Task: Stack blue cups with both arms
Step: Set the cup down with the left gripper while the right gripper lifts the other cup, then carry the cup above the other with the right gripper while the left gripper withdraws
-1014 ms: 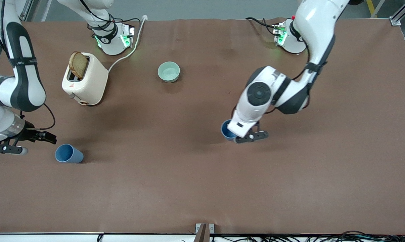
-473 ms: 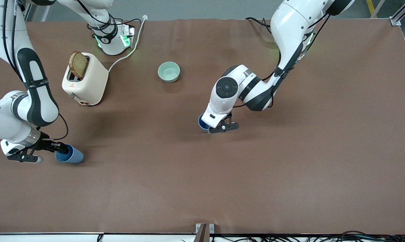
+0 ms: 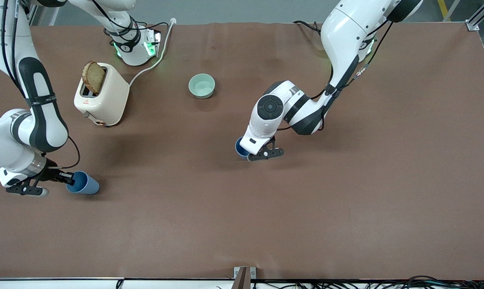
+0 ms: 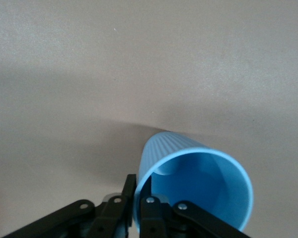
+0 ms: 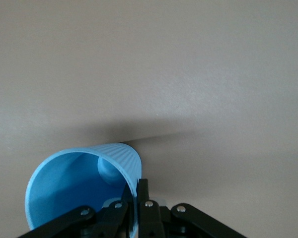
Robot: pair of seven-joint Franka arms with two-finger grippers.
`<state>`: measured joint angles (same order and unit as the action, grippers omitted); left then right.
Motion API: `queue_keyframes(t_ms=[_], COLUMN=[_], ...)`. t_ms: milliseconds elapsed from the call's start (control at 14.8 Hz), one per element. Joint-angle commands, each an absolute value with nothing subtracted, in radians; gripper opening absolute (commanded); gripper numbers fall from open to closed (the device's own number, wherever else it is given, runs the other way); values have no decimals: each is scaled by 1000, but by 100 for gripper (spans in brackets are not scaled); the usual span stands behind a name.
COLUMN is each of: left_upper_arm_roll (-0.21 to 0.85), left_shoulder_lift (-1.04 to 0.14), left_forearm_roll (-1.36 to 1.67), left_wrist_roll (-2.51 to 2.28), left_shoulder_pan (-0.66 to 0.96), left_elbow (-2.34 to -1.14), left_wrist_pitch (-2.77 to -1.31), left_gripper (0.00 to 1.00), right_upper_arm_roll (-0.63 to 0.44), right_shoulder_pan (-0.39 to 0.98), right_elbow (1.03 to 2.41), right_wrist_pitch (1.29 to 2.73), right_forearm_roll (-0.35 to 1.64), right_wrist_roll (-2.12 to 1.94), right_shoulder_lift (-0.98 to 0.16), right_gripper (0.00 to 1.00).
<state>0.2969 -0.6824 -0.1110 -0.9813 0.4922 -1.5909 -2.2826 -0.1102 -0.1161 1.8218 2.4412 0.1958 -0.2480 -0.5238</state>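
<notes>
**Both grippers pinching a cup wall, one cup each**

We are holding one blue cup per arm. In the front view, our left gripper [image 3: 262, 154] is sitting at centre frame, pinching the rim of the blue cup in the middle [image 3: 240, 147]; the left wrist view is showing its fingers pressed on the wall of that cup [image 4: 196, 186], one inside and one outside. Whether this cup is resting on the table [image 3: 346, 200] or hanging just above it, we cannot tell.

At the lower left of the frame, our right gripper [image 3: 59, 180] is clamping the wall of the other blue cup [image 3: 83, 183], which is standing upright on the table. The right wrist view is showing the same kind of pinch on this cup [image 5: 79, 191].

The two cups are sitting well apart along the table, the right arm's cup lower in the frame. We are judging that the coming move depends on bringing one cup straight over the other's open mouth, both axes upright.

The toaster [image 3: 101, 98] with its bread slice [image 3: 93, 77] and the pale green bowl [image 3: 202, 86] are standing in the upper part of the frame, away from both cups.
</notes>
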Motion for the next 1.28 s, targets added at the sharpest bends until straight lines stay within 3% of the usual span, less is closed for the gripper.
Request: queue_keyframes(t_ms=[0, 135, 338, 608, 946, 1216], left_upper_arm_roll=[291, 288, 267, 268, 272, 273], left_shoulder_lift=[-677, -640, -513, -330, -152, -62], left_forearm_roll=[-110, -117, -117, -117, -109, -98], left_wrist_roll=[-974, -976, -966, -824, -438, -191], left_shoulder_pan=[500, 489, 445, 298, 97, -6], left_elbow=[-1575, -1551, -1501, -1440, -1442, -1448], left_wrist_pitch=[-2283, -2264, -2093, -1852, -1671, -1565], left_gripper=[100, 100, 100, 100, 100, 100], right_upper_arm_roll=[-78, -32, 73, 338, 683, 788], right_shoulder_pan=[-114, -120, -123, -175, -170, -114], right_elbow=[1807, 1764, 1723, 1723, 1678, 1681], right_wrist_pitch=[2341, 2188, 2030, 1913, 1969, 2115], right_forearm_roll=[215, 206, 190, 149, -9, -49], right_wrist_roll=[-255, -198, -21, 272, 721, 966], right_shoulder_lift=[-465, -416, -358, -281, -297, -382], right_gripper=[1, 1, 0, 0, 0, 0])
